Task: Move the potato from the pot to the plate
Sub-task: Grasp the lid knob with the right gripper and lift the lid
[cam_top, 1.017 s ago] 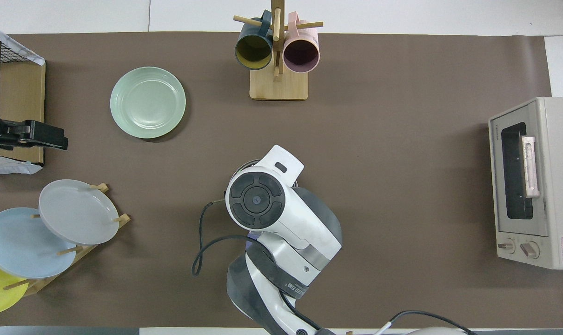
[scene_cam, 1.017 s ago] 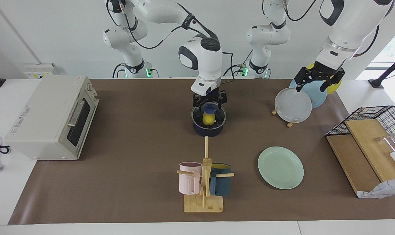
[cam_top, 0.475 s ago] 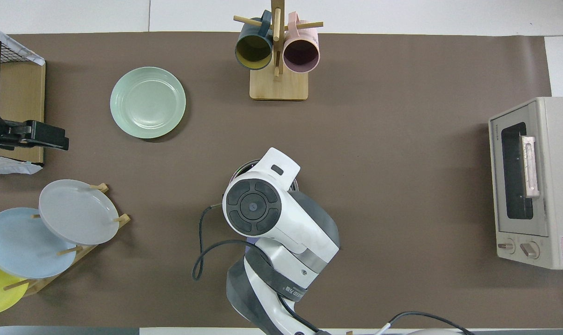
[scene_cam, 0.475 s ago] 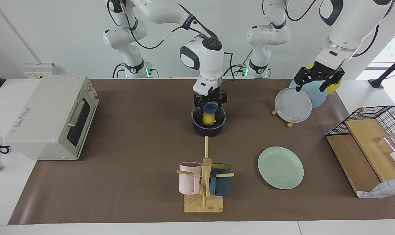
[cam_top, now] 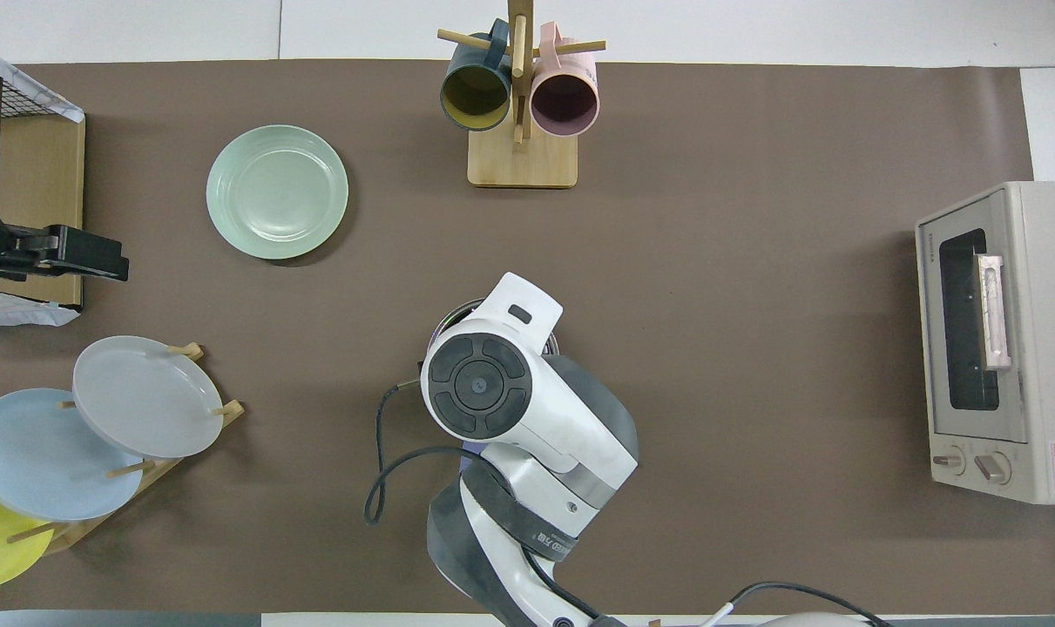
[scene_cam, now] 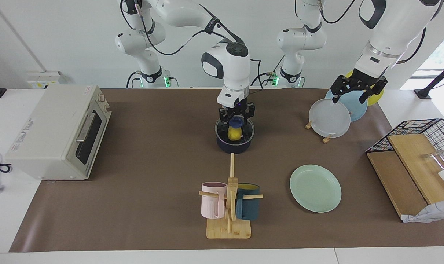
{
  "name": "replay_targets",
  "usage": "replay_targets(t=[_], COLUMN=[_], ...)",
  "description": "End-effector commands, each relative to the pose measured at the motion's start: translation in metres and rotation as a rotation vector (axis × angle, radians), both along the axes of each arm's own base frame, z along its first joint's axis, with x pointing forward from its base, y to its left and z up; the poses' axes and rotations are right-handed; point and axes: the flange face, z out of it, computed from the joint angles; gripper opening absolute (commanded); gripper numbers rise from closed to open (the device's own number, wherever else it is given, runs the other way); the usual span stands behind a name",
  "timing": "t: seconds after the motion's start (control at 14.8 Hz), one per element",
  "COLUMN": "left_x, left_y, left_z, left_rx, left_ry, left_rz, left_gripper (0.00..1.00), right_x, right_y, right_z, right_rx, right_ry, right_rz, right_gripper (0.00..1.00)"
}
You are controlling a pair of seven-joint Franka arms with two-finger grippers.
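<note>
Potato (scene_cam: 235, 134), the small bright yellow lumpy oval, sits inside the small round dark navy saucepan (scene_cam: 234, 146), directly under the right gripper (scene_cam: 236, 120), which is at the blue knob of the clear lid that covers the pot. In the overhead view the arm's wrist covers both. Whether the right gripper's fingers have met the potato cannot be told; the lid's dark blue knob shows between them, just above the yellow.

The potato seems to stand roughly on end, its long axis near upright and its narrow tip up toward the gripper, though this is hard to confirm.

The risks, as I judge them: a pinch on that rounded tip could squeeze the potato out sideways, dropping it back into the pot or over the rim. A finger catching the rim could drag or tip the pot.

The round pale mint-green plate (scene_cam: 315, 188) lies well apart from the right gripper, toward the left arm's end.

The left gripper (scene_cam: 356, 90), spread wide, waits over the tilted grey-white plate (scene_cam: 329, 119).
</note>
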Motion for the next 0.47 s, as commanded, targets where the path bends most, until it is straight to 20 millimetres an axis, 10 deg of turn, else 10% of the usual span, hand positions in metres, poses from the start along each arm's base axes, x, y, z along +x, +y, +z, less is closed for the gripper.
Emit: replay_targets(t=[0.0, 0.27, 0.41], left_x=[-0.0044, -0.0042, -0.0038], left_y=[0.0031, 0.0023, 0.0014], left_z=[0.0033, 0.0035, 0.0034], left_rx=[0.014, 0.014, 0.014], left_ry=[-0.009, -0.012, -0.012], left_rz=[0.007, 0.007, 0.005], left_gripper=[1.0, 1.0, 1.0], right_x=[0.0006, 0.0017, 0.0044], right_y=[-0.0039, -0.0032, -0.004], right_z=[-0.0005, 0.0003, 0.0056], right_rx=[0.001, 0.002, -0.002], right_ry=[-0.023, -0.024, -0.023], right_rz=[0.021, 0.022, 0.018], right_gripper=[0.63, 0.24, 0.22])
